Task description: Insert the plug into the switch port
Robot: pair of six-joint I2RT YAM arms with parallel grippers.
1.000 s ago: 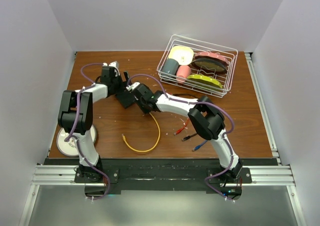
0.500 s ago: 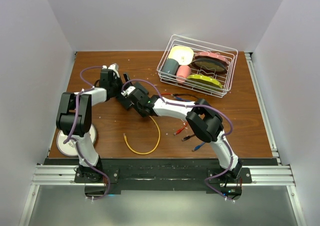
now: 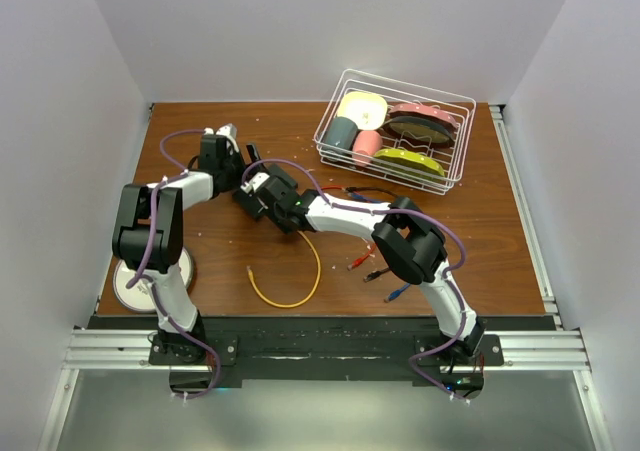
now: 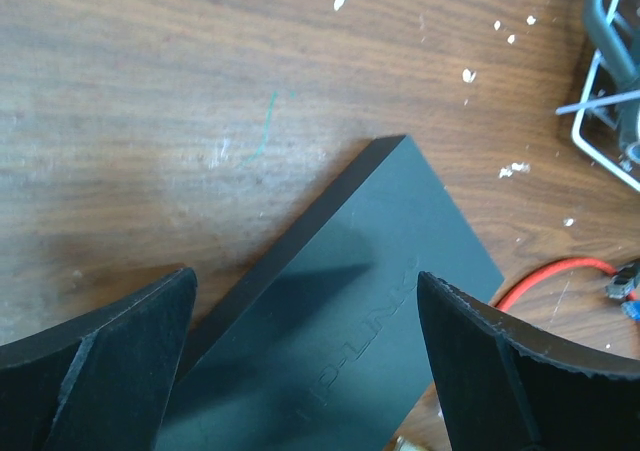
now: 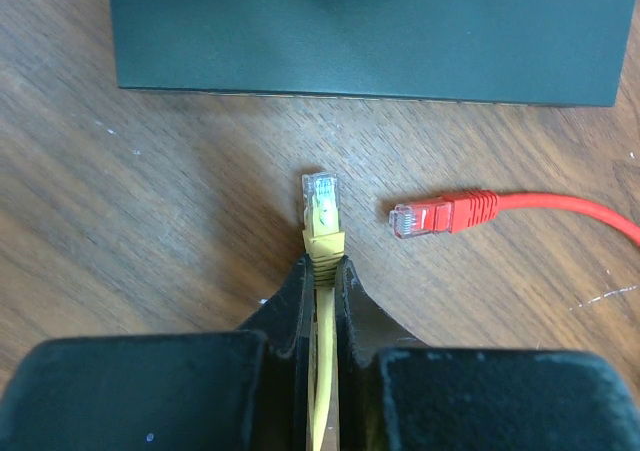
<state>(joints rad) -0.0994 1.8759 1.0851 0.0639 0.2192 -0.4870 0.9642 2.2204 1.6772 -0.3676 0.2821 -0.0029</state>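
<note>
1. A white wire basket (image 3: 463,136) stands at the far right of the wooden counter (image 3: 500,241).
2. It holds a yellow bowl (image 3: 362,108), a dark grey cup (image 3: 340,131), a pink cup (image 3: 367,145), a pink plate (image 3: 422,111), a dark brown plate (image 3: 420,127) and a lime green plate (image 3: 410,159).
3. A red cable (image 5: 530,202) lies flat on the wood, ending in a clear connector (image 5: 412,219).
4. Nearer the front edge lie a blue-tipped lead (image 3: 398,291) and a black-tipped lead (image 3: 378,272), close together.
5. A round white disc (image 3: 128,283) sits at the near left corner.
6. White specks (image 4: 467,74) dot the wood.

Yellow plug (image 5: 320,196), red cable (image 5: 470,211), black switch (image 5: 360,31).
</note>
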